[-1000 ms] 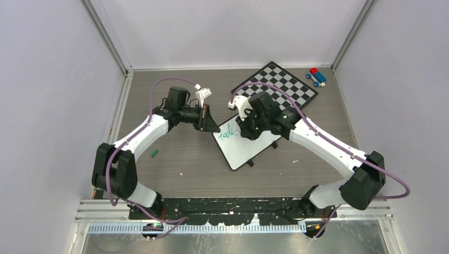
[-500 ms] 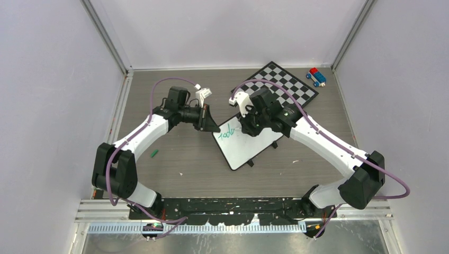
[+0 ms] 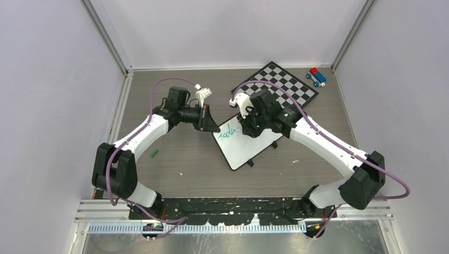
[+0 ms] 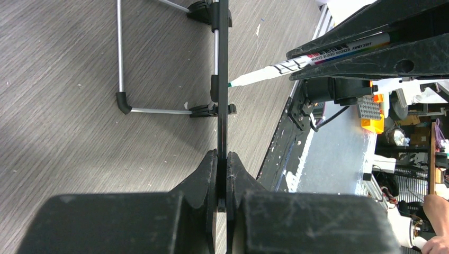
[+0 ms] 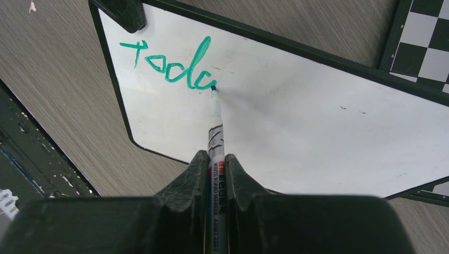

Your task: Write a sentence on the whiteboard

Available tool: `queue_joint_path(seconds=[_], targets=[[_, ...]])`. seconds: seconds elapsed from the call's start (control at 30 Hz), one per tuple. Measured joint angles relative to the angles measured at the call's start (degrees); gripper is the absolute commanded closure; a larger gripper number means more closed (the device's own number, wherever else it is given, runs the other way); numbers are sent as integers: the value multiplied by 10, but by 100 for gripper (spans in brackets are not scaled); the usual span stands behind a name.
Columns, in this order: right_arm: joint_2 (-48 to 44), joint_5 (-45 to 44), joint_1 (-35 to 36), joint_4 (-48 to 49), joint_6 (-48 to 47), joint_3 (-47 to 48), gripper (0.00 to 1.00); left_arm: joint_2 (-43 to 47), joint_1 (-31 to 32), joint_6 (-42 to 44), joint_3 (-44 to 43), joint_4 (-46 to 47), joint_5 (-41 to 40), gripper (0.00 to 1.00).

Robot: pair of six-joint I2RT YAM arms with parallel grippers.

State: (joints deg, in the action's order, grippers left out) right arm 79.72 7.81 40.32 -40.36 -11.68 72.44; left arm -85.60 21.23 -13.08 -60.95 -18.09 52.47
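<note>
The whiteboard (image 3: 253, 149) lies tilted at mid-table, propped on small black feet. Green letters reading "toda" (image 5: 168, 64) start the sentence near its upper left corner (image 3: 228, 134). My right gripper (image 5: 216, 159) is shut on a white board marker (image 5: 215, 124), whose green tip (image 5: 213, 89) touches the board just after the last letter. From above, the right gripper (image 3: 249, 129) hovers over the board's top edge. My left gripper (image 4: 222, 159) is shut on the whiteboard's thin dark edge (image 4: 223, 79), at the left corner (image 3: 216, 128). The marker (image 4: 296, 61) also shows in the left wrist view.
A black-and-white chessboard (image 3: 283, 84) lies behind the whiteboard, its corner under the right arm. A small red-and-blue toy (image 3: 316, 76) sits at the back right. A green cap (image 3: 154, 153) lies on the table on the inner side of the left arm. The whiteboard's wire stand (image 4: 120, 63) sits underneath.
The right gripper has shifted slightly along the board with the marker, and the green writing has gained a stroke, now reading "toda". The left arm has held still.
</note>
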Motion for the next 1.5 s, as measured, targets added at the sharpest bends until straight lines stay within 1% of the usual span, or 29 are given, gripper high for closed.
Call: queue_joint_path(seconds=[0.37,0.67,1.5], targets=[[-1,0,0,-4,-2,1,100,-1,0,0,0,0,1,100],[-1,-11,-1,-8,-3,20,100,-1,1,0,-1,0,3,100],[-2,-15,-7,-4,-5,1,100,-2,0,1,-2,-2,-2,100]])
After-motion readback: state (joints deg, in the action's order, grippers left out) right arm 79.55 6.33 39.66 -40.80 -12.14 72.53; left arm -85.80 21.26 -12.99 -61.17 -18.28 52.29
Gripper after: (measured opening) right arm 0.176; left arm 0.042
